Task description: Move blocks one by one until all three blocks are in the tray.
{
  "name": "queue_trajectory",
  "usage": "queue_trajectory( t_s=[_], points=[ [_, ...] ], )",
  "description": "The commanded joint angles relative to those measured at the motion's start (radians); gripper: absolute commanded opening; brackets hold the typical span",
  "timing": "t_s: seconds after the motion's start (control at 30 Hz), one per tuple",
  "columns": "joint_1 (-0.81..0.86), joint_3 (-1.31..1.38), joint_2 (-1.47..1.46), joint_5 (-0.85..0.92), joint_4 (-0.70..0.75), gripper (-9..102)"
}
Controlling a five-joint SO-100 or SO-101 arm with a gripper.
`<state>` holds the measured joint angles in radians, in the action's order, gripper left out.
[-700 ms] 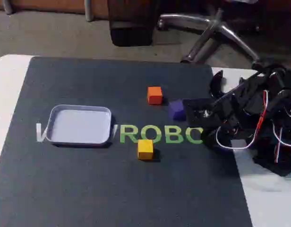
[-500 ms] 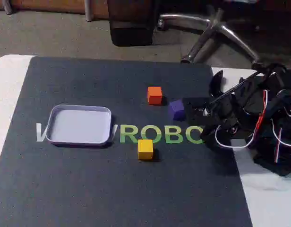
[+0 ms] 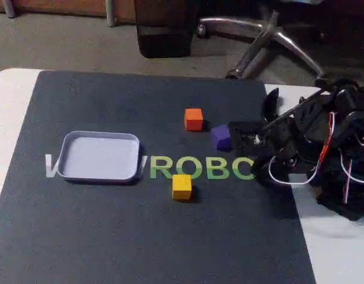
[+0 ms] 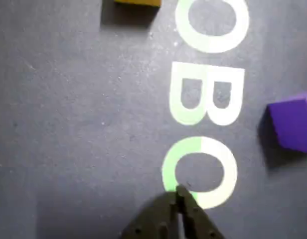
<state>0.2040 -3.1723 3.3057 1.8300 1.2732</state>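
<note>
Pinched together with only a hairline seam between them, the jaws of the gripper (image 4: 177, 191) hold nothing; in the wrist view their black tips hover over the green-and-white letter O (image 4: 200, 172) printed on the mat (image 4: 83, 124).

Going left to right in the fixed view: the tray (image 3: 68, 145), a shallow white dish with rounded corners and a low raised rim, sits bare at about nine o'clock from the mat's centre, so none of the three blocks is in it yet. The yellow block (image 3: 181, 186) lies just below the printed lettering (image 3: 197, 168), roughly six o'clock from the orange block (image 3: 193, 119). The purple block (image 3: 220, 137) sits at about four o'clock from the orange one, close beside it but apart. The gripper's tips lie low at the purple block's four to five o'clock, a clear gap away.

All three blocks are small matte cubes with crisp edges, likely easy to pinch across flat faces. The mat looks like dark, slightly grainy rubber. With the arm folded low at the mat's right edge and the purple cube nearest, that block seems the first target, though the jaws would need to spread first.
</note>
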Motion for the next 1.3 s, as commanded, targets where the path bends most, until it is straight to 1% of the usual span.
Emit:
queue_trajectory(
  t_s=[0.0, 0.57, 0.7, 0.77, 0.83, 0.9, 1.0, 1.07, 1.17, 1.27],
  points=[
    [0.005, 0.002, 0.003, -0.006, 0.006, -8],
    [0.008, 0.002, 0.003, -0.023, 0.009, -7],
    [0.060, 0.002, 0.003, 0.041, 0.005, -7],
    [0.058, 0.002, 0.003, 0.077, -0.003, -8],
    [0.063, 0.002, 0.003, 0.094, -0.032, -8],
    [0.074, 0.002, 0.003, 0.083, -0.095, -8],
    [0.149, 0.005, 0.002, 0.095, -0.190, -8],
    [0.184, 0.023, 0.002, 0.097, -0.221, -8],
    [0.195, 0.063, 0.002, 0.086, -0.213, -7],
    [0.196, 0.153, 0.002, 0.083, -0.133, -7]
  ],
)
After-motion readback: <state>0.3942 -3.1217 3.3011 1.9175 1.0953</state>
